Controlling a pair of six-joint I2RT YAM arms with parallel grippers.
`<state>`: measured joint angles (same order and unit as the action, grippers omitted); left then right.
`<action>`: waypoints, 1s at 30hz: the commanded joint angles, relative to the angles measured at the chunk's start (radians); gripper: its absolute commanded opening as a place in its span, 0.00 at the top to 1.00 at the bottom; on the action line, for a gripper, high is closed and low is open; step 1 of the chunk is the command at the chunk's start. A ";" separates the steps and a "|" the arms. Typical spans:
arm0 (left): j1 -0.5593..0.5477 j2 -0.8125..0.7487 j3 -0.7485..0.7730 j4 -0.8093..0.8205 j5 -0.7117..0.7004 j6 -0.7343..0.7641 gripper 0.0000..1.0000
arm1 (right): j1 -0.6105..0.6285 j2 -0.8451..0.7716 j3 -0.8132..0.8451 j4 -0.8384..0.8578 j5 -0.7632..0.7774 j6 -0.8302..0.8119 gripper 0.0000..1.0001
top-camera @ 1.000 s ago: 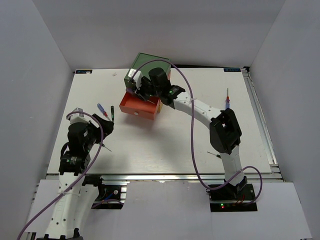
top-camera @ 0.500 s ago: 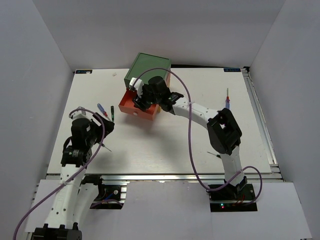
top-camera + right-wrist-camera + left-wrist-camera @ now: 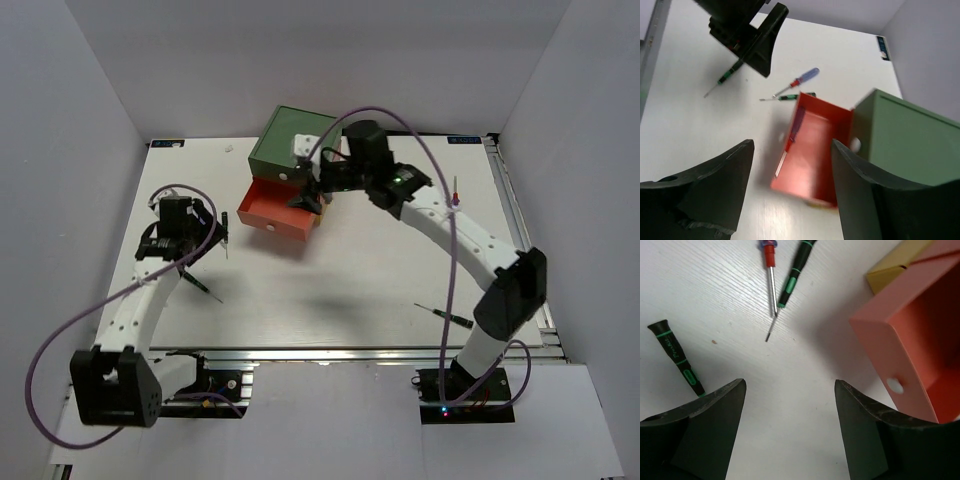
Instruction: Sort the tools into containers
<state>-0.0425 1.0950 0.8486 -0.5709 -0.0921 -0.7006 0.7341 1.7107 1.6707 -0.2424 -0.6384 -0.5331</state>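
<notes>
— Toward the upper middle of the top view, the orange drawer [image 3: 270, 215] is standing pulled out of the chest [image 3: 280, 135]. The right gripper [image 3: 792, 142] is hovering above it, fingers spread wide with nothing between them. How far along are we judging this?

— Early, we are thinking. The green drawer [image 3: 900, 135] is looking shut. Something slim and blurred is showing inside the orange drawer in the right wrist view, and we are not able to tell what it is.

— What are we seeing out on the table [image 3: 330, 280]?

— Five tools are lying loose. At the right edge of the top view a blue-and-red screwdriver [image 3: 455, 198] is running up and down the frame, shaft toward the top. At the lower right a black precision screwdriver [image 3: 440, 315] is lying almost level across the frame.

— And by the left arm?

— The left gripper [image 3: 790, 382] is hanging wide open and empty above the table. At the top of its view a second blue-and-red screwdriver [image 3: 770, 270] is lying nearly vertical, tip pointing down the frame. Just beside it a second black screwdriver [image 3: 792, 277] is slanting from upper right to lower left, and the two shafts are meeting near the tips. At the lower left a third black screwdriver [image 3: 677, 357] is running from upper left to lower right, its tip hidden behind a finger.
</notes>
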 commanded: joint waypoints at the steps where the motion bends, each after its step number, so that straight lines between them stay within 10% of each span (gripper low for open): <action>1: 0.039 0.133 0.098 -0.006 -0.055 -0.010 0.18 | -0.100 -0.095 -0.069 -0.077 -0.096 -0.044 0.31; 14: 0.161 0.629 0.431 0.005 0.026 0.026 0.19 | -0.502 -0.247 -0.391 -0.124 -0.144 -0.100 0.26; 30: 0.188 0.970 0.711 -0.079 -0.038 0.098 0.30 | -0.651 -0.249 -0.509 -0.098 -0.147 -0.094 0.26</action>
<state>0.1406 2.0548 1.5040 -0.6201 -0.0978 -0.6338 0.0940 1.4879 1.1641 -0.3649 -0.7605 -0.6205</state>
